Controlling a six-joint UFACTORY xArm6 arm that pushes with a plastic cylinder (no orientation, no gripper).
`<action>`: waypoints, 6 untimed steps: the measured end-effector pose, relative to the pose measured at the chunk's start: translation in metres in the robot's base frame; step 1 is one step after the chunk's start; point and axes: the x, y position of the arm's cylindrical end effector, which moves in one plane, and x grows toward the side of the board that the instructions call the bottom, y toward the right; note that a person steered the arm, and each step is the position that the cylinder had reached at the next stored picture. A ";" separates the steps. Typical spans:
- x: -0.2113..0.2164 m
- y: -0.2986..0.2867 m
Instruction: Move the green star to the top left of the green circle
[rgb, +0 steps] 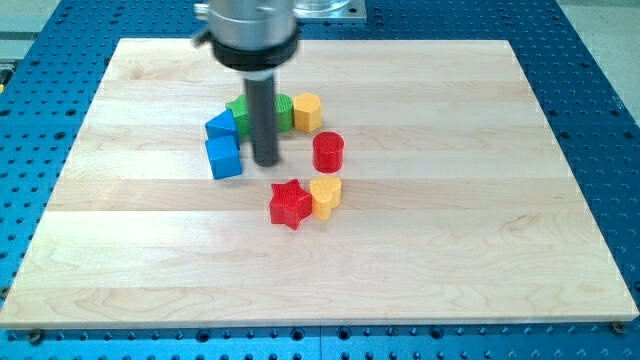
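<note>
My tip (266, 163) rests on the board just right of the lower blue block (224, 157) and left of the red circle (328, 152). The rod stands in front of the green blocks and hides part of them. A green piece (238, 107) shows at the rod's left and another green piece (284, 112) at its right. The left one is the star and the right one the circle. Both lie just above my tip in the view.
A second blue block (221, 125) touches the left green piece. A yellow block (307, 112) sits against the right green piece. A red star (291, 204) and another yellow block (326, 195) lie together below the red circle. The wooden board (480, 240) sits on a blue perforated table.
</note>
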 end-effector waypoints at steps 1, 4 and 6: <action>-0.005 -0.034; -0.034 -0.011; -0.079 -0.013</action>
